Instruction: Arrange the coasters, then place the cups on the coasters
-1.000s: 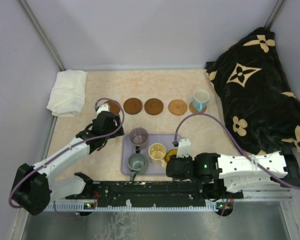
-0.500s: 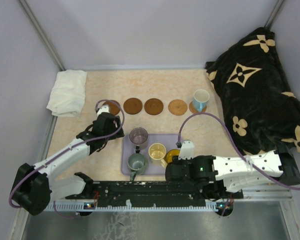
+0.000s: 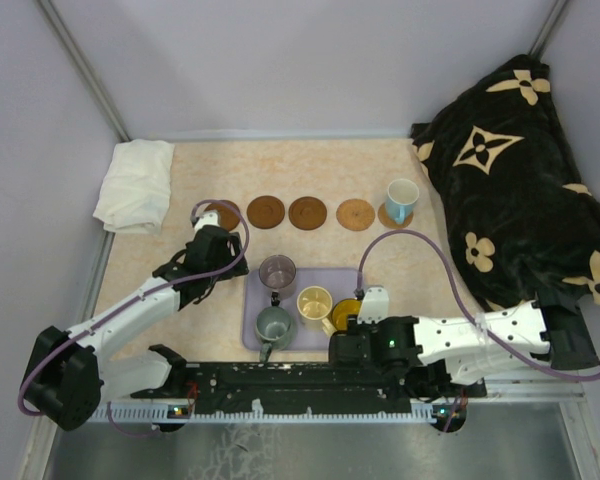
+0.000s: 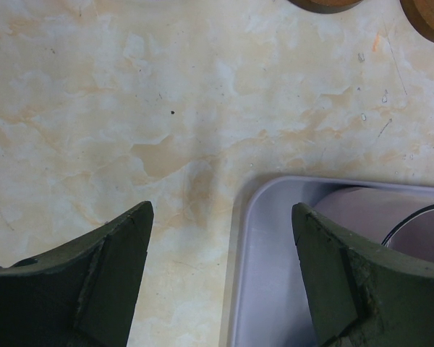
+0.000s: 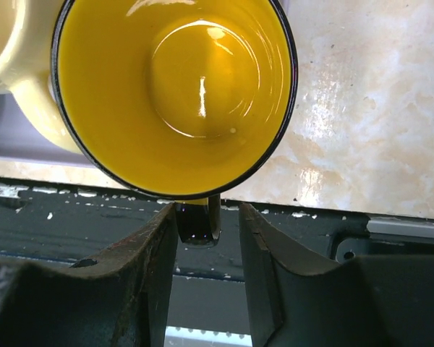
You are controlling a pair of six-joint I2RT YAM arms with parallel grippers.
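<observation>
Four brown coasters (image 3: 266,211) lie bare in a row at the back; a fifth sits under the light blue cup (image 3: 401,199). The purple-grey cup (image 3: 277,270), grey-green cup (image 3: 274,324), cream cup (image 3: 314,301) and orange-yellow cup (image 3: 344,310) stand on the lavender tray (image 3: 252,300). My right gripper (image 5: 207,210) straddles the dark handle (image 5: 199,223) of the orange-yellow cup (image 5: 175,87); the left finger is against it, while a narrow gap shows on the right. My left gripper (image 4: 220,217) hangs open over the tray's corner (image 4: 275,275), holding nothing.
A folded white cloth (image 3: 135,185) lies at the back left. A black flower-patterned cushion (image 3: 510,190) fills the right side. The arms' black base rail (image 3: 280,380) runs along the near edge, just in front of the orange-yellow cup.
The right arm has moved lower, and its jaws have narrowed around the orange-yellow cup's handle. The left arm has not moved.
</observation>
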